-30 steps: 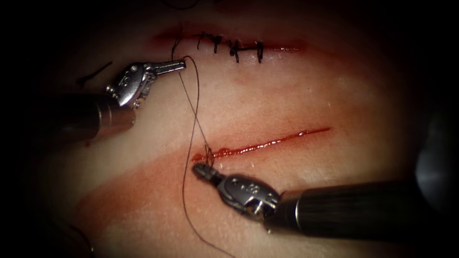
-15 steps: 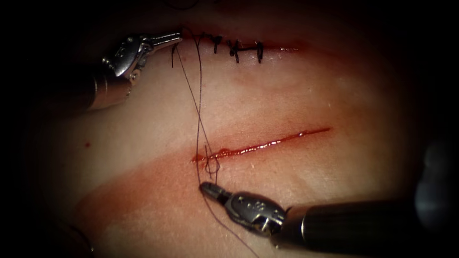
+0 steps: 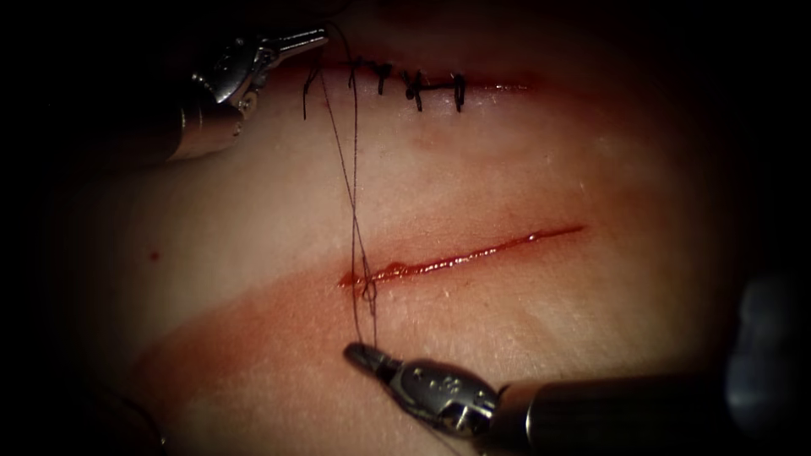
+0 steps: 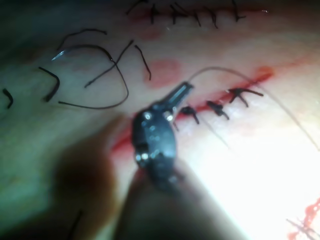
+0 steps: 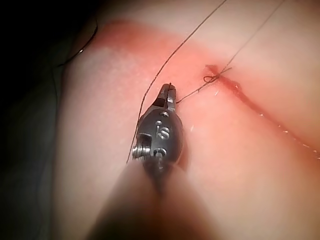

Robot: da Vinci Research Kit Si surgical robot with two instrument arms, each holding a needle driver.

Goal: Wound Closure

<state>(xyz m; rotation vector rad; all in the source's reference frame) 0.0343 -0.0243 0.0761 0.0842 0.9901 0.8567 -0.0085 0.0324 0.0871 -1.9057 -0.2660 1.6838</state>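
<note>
step: knot being pulled tight, tools moved apart since 1 s ago | left tool (image 3: 314,37) upper left, clamped on thread (image 3: 353,169) | right tool (image 3: 359,355) bottom middle, clamped on thread | knot (image 3: 368,289) at left end of cut (image 3: 460,253) | needle: can't tell | next: a steady, even pull seems needed.

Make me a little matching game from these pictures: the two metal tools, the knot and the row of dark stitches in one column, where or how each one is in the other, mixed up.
Things:
1. left tool
2. right tool
3. knot
4. row of stitches

Places or states:
A. at the left end of the open cut
B. along the upper cut, already closed
C. below the open cut, jaws shut on thread
D. up by the upper cut's left end, jaws shut on thread

Pairs: 1-D, 2-C, 3-A, 4-B
</note>
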